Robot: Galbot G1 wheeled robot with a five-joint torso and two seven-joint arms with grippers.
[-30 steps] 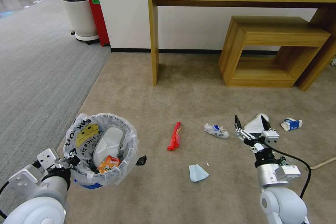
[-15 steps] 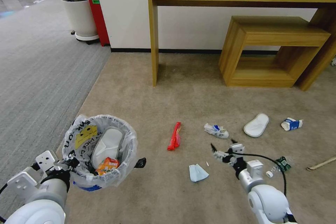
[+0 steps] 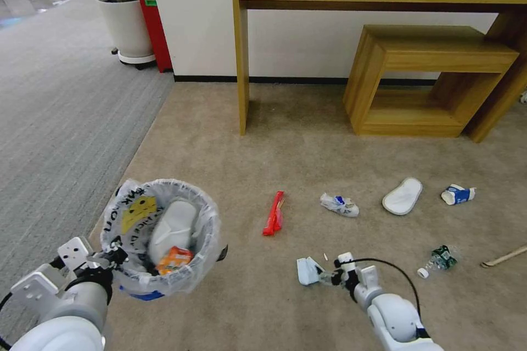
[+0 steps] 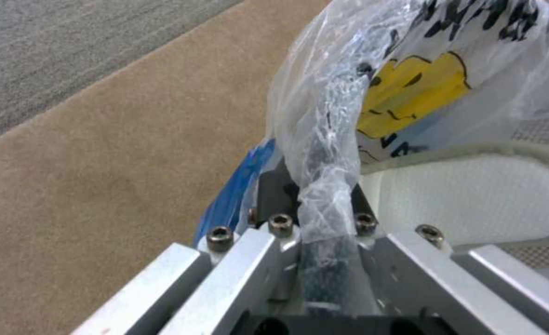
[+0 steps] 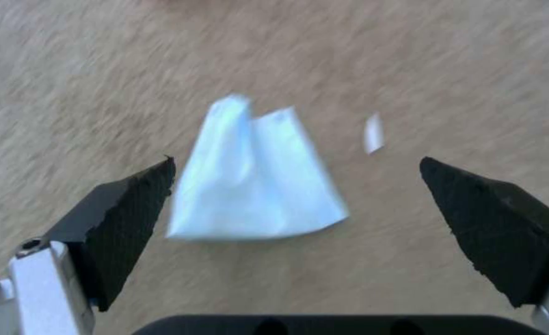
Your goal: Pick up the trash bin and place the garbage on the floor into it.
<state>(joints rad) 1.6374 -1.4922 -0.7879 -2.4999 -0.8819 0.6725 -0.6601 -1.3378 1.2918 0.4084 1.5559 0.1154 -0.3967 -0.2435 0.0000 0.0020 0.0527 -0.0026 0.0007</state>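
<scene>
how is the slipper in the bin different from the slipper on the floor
The slipper in the trash bin stands tilted against the liner beside an orange wrapper; the slipper on the carpet lies flat, alone. The trash bin hangs from the left gripper. Both are white.

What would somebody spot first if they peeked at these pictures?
Probably the trash bin with its yellow smiley bag, held up by the left claw at the robot's left, with a white slipper already inside. Next, the right claw, open just above a pale blue paper on the tan carpet. Beyond it lies scattered litter: a red wrapper and another white slipper.
</scene>
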